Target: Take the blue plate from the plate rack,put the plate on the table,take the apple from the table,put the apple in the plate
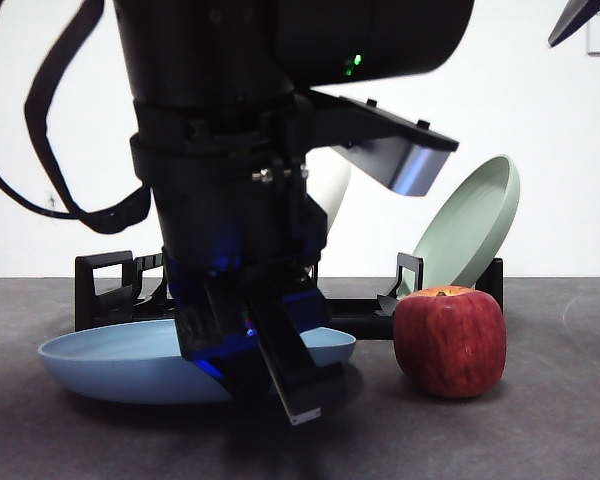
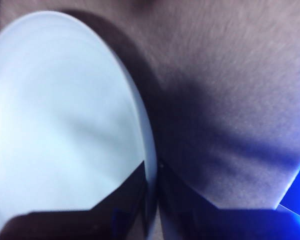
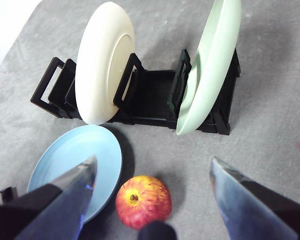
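On the dark grey desk (image 1: 540,440), in front of the plate rack (image 3: 150,97), the left end effector (image 1: 280,375) has its two black jaws pressed onto the rim of the blue plate (image 1: 110,360); the left wrist view shows that rim running down into the narrow slot between them. The plate looks to be resting on the desk or very nearly so, lying about flat with a slight tilt, its matte light-blue bowl facing up.

The right end effector (image 3: 152,200) hangs above with its jaws spread wide, and the apple (image 3: 143,201) lies almost directly beneath the gap between them, so this arm is clearly the nearer one for the pick-up. From the apple, the plate sits just beside it, on the side away from the pale green plate (image 3: 210,65). The carry should therefore be a short sideways one, once the left arm lets go and clears.

The apple stands upright, blocky and deep red with faint streaks, a yellow-orange patch ringing its stem dimple. A cream-white plate (image 3: 105,62) and the green one stand on edge in the rack behind.
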`<state>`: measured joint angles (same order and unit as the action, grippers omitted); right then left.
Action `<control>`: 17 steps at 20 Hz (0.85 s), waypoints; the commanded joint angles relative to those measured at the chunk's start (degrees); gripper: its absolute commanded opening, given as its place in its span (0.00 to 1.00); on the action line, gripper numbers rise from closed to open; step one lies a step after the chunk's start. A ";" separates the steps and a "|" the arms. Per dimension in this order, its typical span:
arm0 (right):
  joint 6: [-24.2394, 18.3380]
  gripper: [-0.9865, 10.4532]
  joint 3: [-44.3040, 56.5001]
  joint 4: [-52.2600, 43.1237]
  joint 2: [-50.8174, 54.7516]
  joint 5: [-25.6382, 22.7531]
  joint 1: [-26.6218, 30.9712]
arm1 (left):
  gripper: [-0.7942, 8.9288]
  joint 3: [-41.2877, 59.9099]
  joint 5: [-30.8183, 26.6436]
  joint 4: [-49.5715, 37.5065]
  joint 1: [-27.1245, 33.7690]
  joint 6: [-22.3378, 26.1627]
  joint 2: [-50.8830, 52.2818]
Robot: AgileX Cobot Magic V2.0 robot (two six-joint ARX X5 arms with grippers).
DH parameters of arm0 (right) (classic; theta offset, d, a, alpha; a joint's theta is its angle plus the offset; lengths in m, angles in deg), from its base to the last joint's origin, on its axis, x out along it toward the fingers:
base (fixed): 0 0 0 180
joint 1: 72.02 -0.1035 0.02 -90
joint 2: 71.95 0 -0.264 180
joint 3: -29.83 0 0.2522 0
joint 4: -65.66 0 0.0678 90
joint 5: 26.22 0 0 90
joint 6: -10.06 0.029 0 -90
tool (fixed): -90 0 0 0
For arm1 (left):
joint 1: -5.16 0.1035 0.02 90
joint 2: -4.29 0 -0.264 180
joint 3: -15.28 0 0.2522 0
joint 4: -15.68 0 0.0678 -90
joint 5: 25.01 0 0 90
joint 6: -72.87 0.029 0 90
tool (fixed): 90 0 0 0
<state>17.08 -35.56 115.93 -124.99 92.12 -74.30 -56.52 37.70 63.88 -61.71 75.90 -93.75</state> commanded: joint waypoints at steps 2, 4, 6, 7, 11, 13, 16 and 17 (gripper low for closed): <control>-0.48 0.42 -0.09 0.02 0.04 0.02 -0.09 | 0.52 0.46 5.11 0.15 0.24 -0.90 -0.24; -0.48 0.42 -0.09 0.02 0.04 0.07 -0.09 | 0.61 0.11 4.74 1.33 0.35 -2.67 -0.11; -0.48 0.42 -0.09 0.04 0.04 0.17 -0.11 | 0.61 -1.38 4.72 4.44 0.35 -4.74 0.37; -0.48 0.42 -0.09 0.04 0.04 0.24 -0.11 | 0.61 -2.51 4.44 6.05 0.35 -5.07 1.18; -0.63 0.43 -0.09 0.02 -0.02 0.20 -1.25 | 0.61 -8.96 3.34 11.45 0.37 -6.43 8.28; -1.51 0.50 -0.09 0.04 -0.22 0.07 -2.71 | 0.61 -13.51 3.23 12.20 0.68 -6.38 13.51; -1.55 0.53 -0.09 0.02 -1.01 -0.48 -6.54 | 0.60 -21.90 -1.16 12.17 1.75 -4.76 21.73; -1.57 0.54 -0.09 0.04 -1.44 -1.68 -8.22 | 0.60 -24.81 -3.30 12.20 2.21 -3.61 23.74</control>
<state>16.17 -35.56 116.04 -126.23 90.54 -82.26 -81.02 35.08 76.10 -59.70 71.13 -70.32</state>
